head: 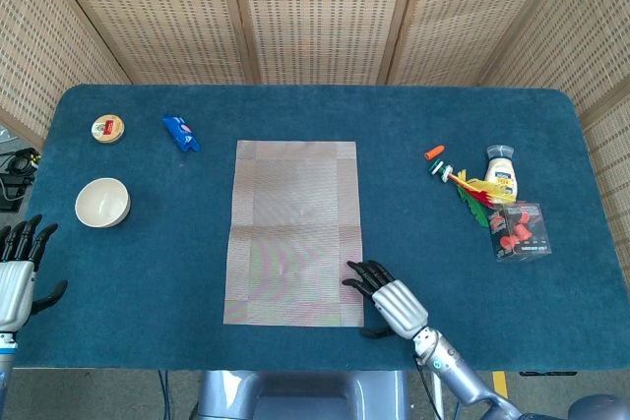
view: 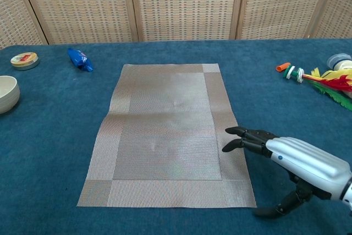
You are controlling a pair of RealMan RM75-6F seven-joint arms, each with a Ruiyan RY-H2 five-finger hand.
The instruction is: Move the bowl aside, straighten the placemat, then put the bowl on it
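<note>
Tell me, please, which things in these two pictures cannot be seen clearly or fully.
- Left hand: head view cuts it at the left edge; absent from chest view.
- Bowl: chest view's left edge cuts it.
- Right hand over the placemat: whether its fingertips touch the mat's right edge cannot be told.
- Round tin: label too small to read.
- Bottle: cut by the right edge in chest view.

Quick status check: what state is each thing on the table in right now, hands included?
Bowl: upright, empty, off the mat, at the table's left.
Placemat: flat, laid out.
Right hand: open, holding nothing, at the mat's near right corner.
Left hand: open, empty, fingers apart.
Round tin: lid on.
</note>
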